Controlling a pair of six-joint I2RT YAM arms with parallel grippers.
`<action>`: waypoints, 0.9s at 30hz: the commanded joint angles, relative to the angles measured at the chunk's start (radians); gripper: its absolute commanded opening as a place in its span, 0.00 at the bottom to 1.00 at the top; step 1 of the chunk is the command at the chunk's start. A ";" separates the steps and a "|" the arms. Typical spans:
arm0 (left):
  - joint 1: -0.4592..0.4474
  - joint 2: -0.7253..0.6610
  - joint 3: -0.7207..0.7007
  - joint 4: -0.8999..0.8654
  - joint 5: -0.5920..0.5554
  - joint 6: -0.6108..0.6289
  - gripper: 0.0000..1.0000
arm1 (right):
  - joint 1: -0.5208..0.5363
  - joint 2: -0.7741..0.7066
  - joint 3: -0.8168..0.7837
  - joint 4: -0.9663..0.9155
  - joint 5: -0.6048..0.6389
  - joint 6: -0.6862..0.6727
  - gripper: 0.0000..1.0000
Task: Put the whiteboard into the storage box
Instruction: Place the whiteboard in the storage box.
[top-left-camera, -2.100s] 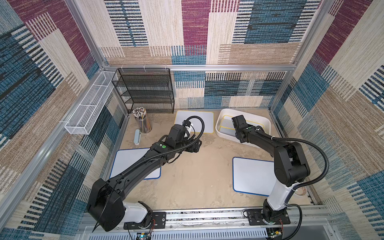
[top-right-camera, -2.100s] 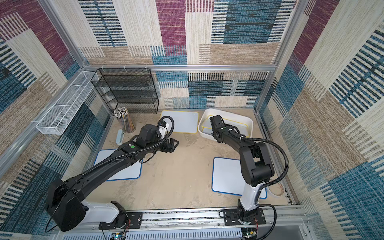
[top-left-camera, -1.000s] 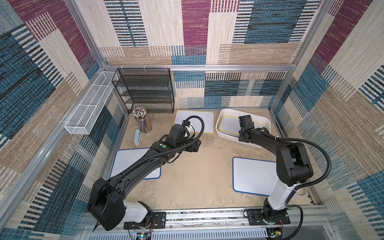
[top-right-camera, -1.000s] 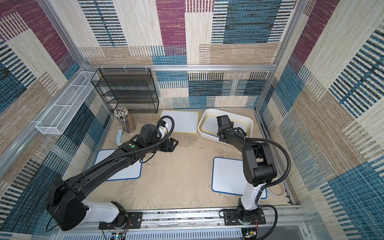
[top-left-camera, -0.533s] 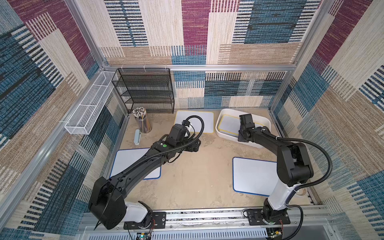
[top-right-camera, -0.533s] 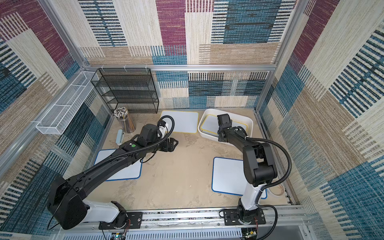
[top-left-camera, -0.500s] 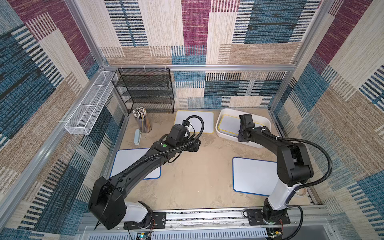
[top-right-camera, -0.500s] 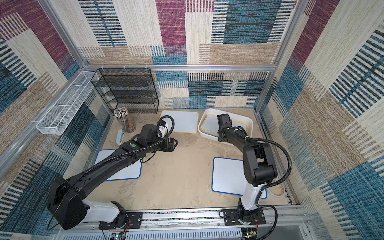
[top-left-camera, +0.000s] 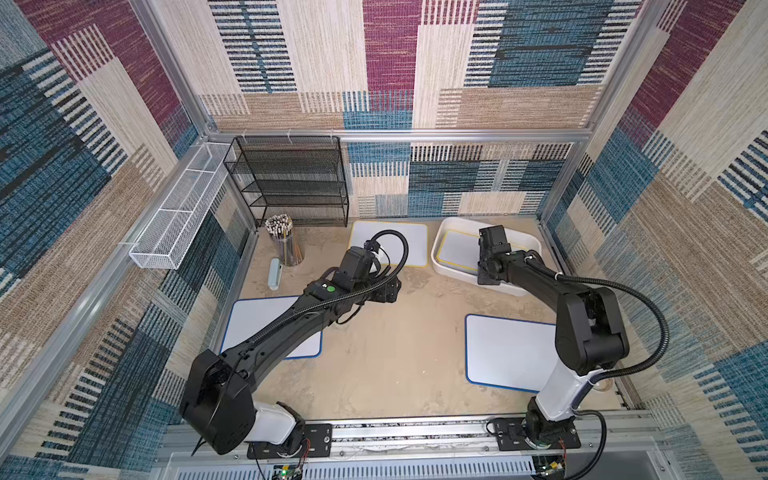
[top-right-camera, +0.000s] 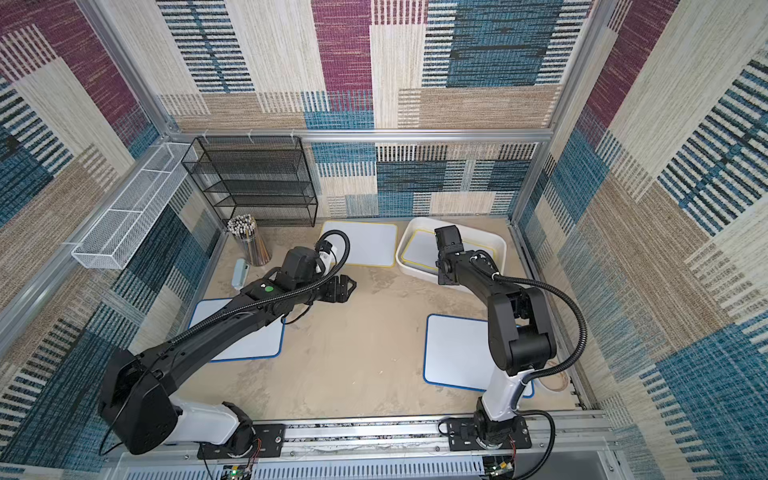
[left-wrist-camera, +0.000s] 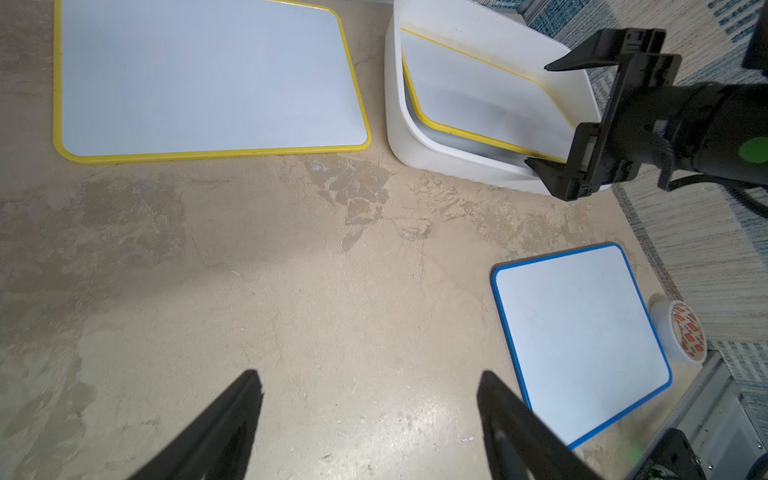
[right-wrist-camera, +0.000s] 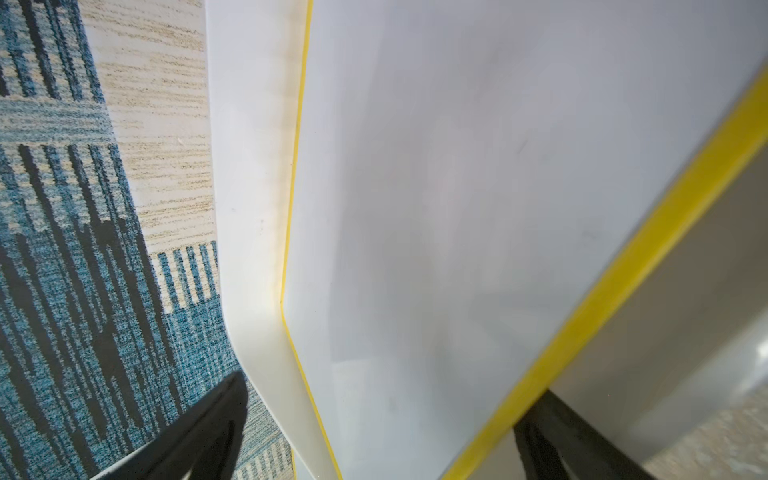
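Whiteboard (top-left-camera: 459, 248), yellow-edged: lying inside the storage box (top-left-camera: 455, 273), tilted, one long edge raised off the box floor, directly under the right gripper (left-wrist-camera: 546, 116). Spreading wide there, gripping nothing; impossible to tell whether touching the board. Hanging the left gripper (left-wrist-camera: 369, 376) well above bare table (top-left-camera: 395, 353), fingers apart and empty. Showing a sandy, mottled beige surface beneath it, a second yellow-edged board (left-wrist-camera: 208, 79) lying flat ahead of its fingertips, and a blue-edged board (left-wrist-camera: 577, 340) with a tape roll (left-wrist-camera: 681, 332) just beside it, off toward the right arm's base. Closing in on all sides of both grippers: woven patchwork walls (top-left-camera: 390, 62) in blue, maroon and tan, held in aluminium framing (top-left-camera: 395, 135).
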 joint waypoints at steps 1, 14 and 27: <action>0.003 0.010 0.013 -0.018 -0.005 -0.018 0.84 | 0.002 -0.025 -0.023 -0.044 0.001 -0.089 1.00; 0.008 0.042 0.024 -0.033 0.011 -0.034 0.84 | 0.002 -0.173 -0.202 0.091 -0.038 -0.380 1.00; 0.008 0.090 0.065 -0.101 0.009 -0.036 0.84 | 0.118 -0.438 -0.456 0.165 -0.037 -0.675 1.00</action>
